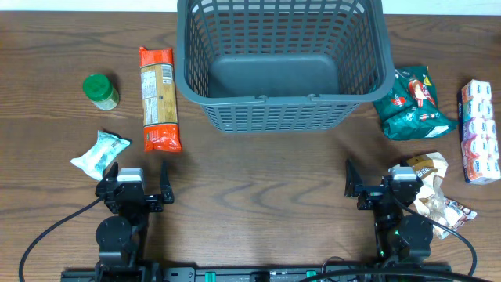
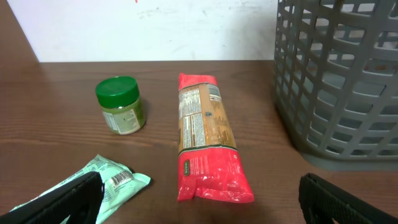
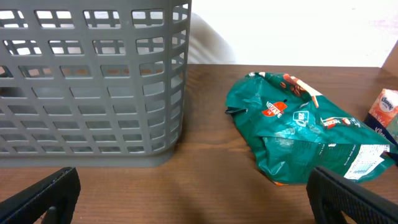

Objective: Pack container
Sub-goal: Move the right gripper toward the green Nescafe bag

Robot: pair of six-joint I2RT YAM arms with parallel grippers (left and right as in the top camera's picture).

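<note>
My left fingers point(image 2: 62, 202) and right fingers point(image 3: 354, 193) gape empty, and the container point(image 1: 274, 117) ahead holds nothing, so all packing is yet to do.

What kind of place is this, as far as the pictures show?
Probably a robot test bench in a lab, not a shop: a wood-grain table against a white wall, an empty grey basket, and groceries such as the red packet laid out beside it.

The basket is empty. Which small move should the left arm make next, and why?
Probably move the left arm forward toward the red packet. Its jaws stand open and hold nothing, the packet lies just ahead of them beside the basket, and nothing is packed yet.
</note>
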